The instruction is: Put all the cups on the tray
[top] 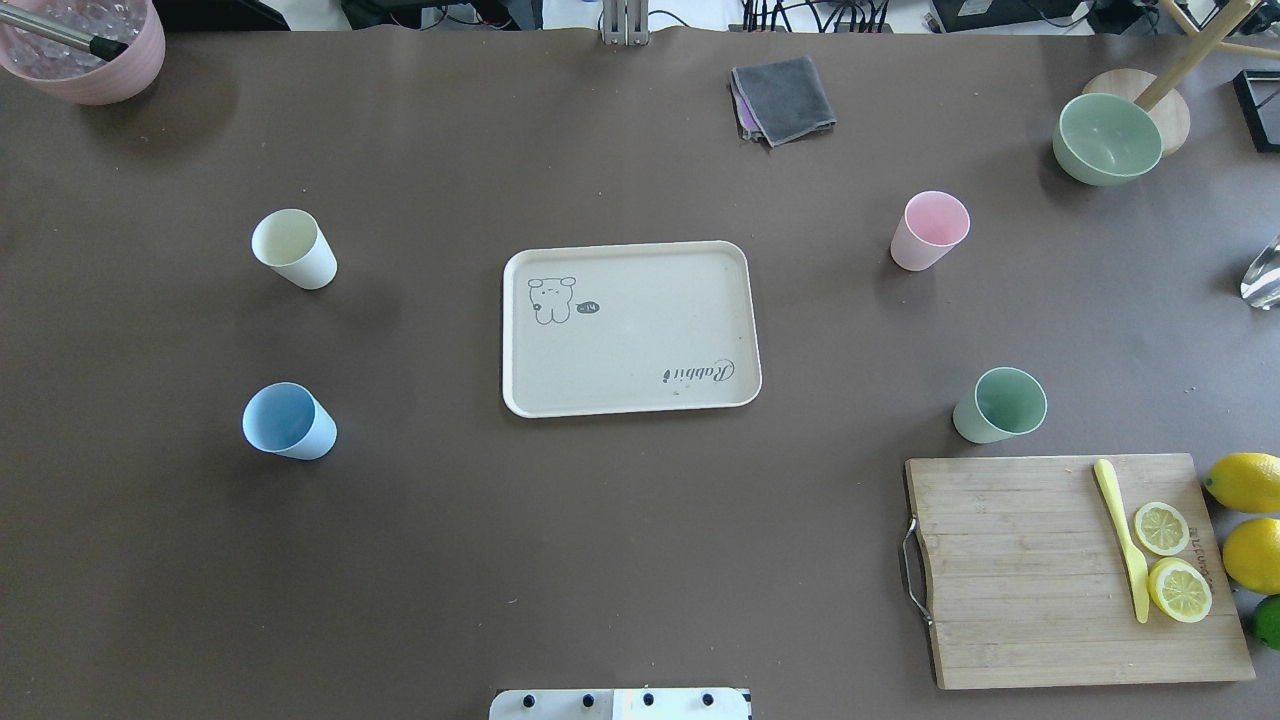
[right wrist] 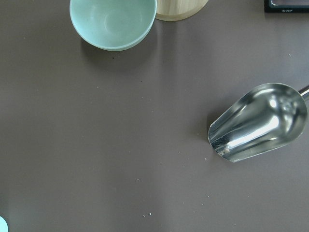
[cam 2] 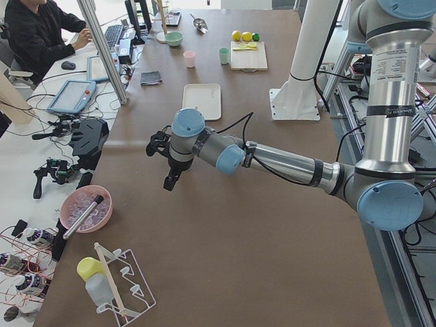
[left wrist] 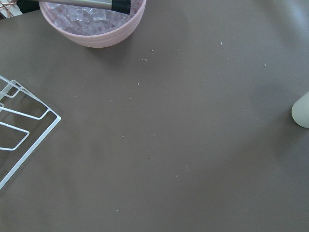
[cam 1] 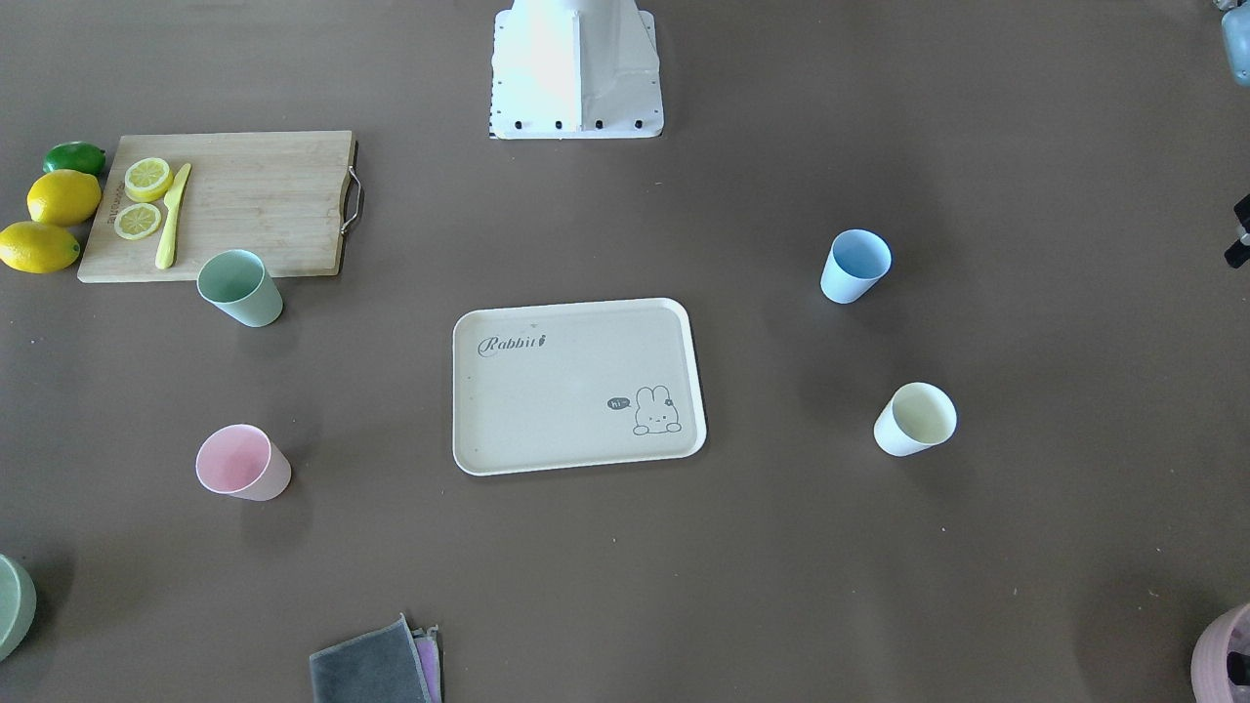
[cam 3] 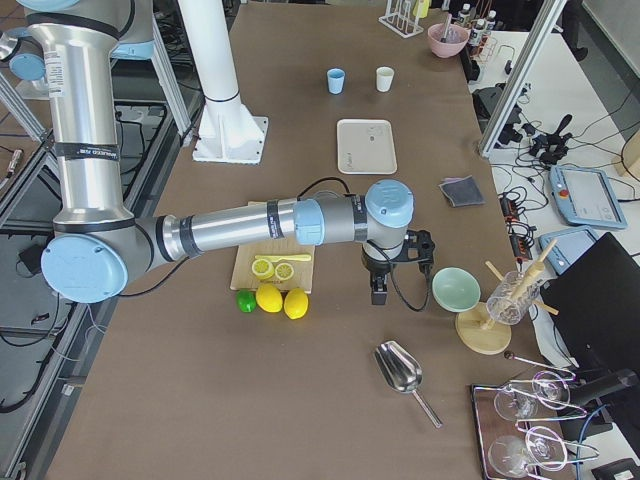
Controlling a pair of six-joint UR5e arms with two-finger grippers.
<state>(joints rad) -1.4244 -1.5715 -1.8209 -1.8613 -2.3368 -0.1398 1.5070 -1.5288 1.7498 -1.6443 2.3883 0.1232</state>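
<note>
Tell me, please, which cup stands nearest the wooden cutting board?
The sage green cup, right beside the cutting board; the pink cup, light blue cup and cream cup stand far off.

The brown table (top: pixel 640 560) carries the cream tray (top: pixel 640 330) flat at its middle; toward the left end stand the cream cup (top: pixel 294 249), nearer the operators' edge, and the blue cup (top: pixel 288 421), nearer the robot's edge; toward the right end stand the pink cup (top: pixel 929 231) and the green cup (top: pixel 1000 405); a cutting board (top: pixel 1020 570) lies by the robot's edge, with two lemons (top: pixel 1245 482) and a lime (top: pixel 1268 620) beside it toward the right end; a grey cloth (top: pixel 784 98), a green bowl (top: pixel 1107 139) and a pink bowl (top: pixel 85 45) sit along the operators' edge; a metal scoop (right wrist: pixel 258 123) lies near the right end, a wire rack (left wrist: pixel 19 130) near the left.
</note>
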